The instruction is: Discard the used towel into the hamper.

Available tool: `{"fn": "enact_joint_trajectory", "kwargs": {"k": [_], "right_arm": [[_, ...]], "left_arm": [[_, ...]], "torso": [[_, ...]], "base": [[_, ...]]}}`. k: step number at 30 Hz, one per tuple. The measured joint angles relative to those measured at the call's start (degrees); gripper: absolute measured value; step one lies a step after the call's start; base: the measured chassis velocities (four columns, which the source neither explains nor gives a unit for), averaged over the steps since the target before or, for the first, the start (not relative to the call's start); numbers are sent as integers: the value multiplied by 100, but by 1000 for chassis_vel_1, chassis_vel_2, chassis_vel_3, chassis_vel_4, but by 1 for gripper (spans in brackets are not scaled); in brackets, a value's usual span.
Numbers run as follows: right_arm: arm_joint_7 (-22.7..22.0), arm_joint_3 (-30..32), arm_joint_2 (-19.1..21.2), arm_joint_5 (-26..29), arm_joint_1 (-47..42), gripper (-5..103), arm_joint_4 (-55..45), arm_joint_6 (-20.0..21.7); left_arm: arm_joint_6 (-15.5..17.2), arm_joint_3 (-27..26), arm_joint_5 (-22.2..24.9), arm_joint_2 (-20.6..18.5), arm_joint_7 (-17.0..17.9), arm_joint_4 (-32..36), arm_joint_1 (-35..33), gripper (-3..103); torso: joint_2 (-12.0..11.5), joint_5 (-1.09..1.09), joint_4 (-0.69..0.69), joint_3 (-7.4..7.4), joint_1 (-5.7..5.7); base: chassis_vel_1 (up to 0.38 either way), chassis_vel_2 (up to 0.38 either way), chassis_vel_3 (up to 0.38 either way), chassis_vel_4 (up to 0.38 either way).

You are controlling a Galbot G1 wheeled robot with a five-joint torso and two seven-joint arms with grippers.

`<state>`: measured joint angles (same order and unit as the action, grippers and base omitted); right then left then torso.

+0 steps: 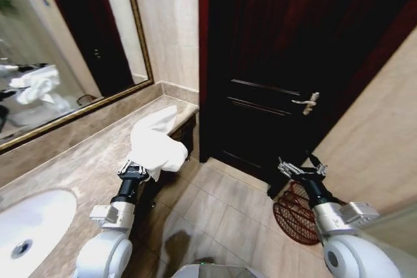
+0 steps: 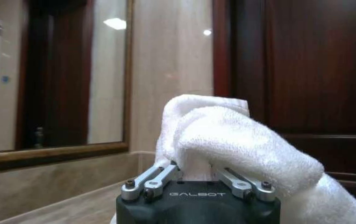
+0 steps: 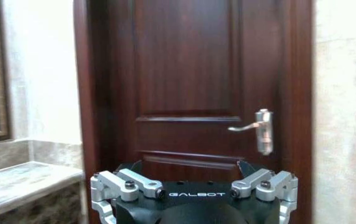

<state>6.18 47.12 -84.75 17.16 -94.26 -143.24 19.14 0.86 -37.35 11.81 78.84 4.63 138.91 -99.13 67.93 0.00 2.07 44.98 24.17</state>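
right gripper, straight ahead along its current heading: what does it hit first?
Most likely the dark wooden door. The open right gripper faces its panels squarely, with nothing between them; the lever handle sits off to one side. Depth to the door is unclear.

The hamper (image 1: 296,216) is seen on the tiled floor (image 1: 221,209), across from the marble counter (image 1: 78,161) with its sink (image 1: 29,229).

My head view bows at its edges; ceiling lamps glint in the mirror (image 2: 60,74); the door (image 1: 293,50) beside it stays dim.
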Motion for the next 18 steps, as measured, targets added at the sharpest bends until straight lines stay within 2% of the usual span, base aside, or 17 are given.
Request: {"fn": "enact_joint_trajectory", "kwargs": {"k": [18], "right_arm": [[-116,-22,-5,30,198,100,0,95]], "left_arm": [[-3,-42,74,-62,3,-43,38,12]], "torso": [[1,0,-1,0,0]], "base": [[-122,-123,-124,-122]]}}
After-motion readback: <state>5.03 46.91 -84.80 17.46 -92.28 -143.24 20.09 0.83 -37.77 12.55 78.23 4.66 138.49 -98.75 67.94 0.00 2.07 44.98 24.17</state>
